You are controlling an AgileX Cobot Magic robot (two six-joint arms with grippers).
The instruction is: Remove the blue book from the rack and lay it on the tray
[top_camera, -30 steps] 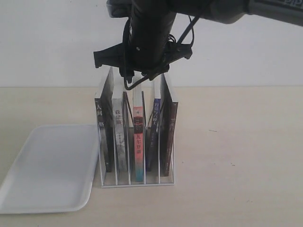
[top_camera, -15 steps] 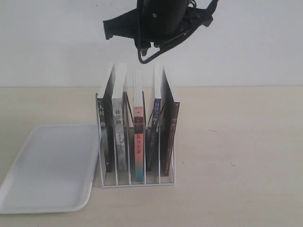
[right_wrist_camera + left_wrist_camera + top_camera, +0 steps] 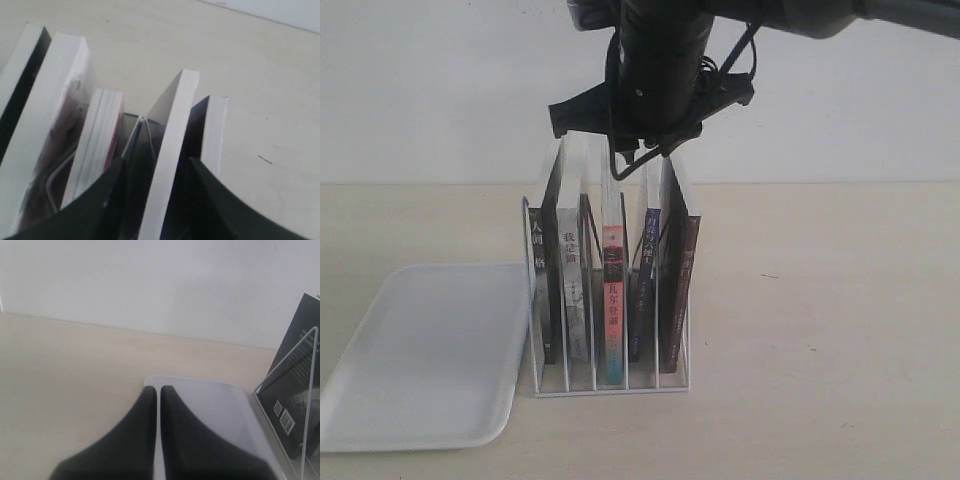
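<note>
Hidden and cut parts
The tips of the right gripper [image 3: 638, 160] are lost among the books [image 3: 610, 300]; the picture edge cuts the tray [image 3: 420, 350]; spine characters are unreadable.

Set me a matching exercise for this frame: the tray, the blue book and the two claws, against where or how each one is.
Things:
1. tray
2. blue book
3. left claw
4. right claw

Places or states:
A. open, at the top of the rack
B. upright in the rack, fourth slot from the left in the exterior view
C. flat on the table, left of the rack
D. shut, near the tray's end

Pairs: 1-C; 2-B; 3-D; 4-A
</note>
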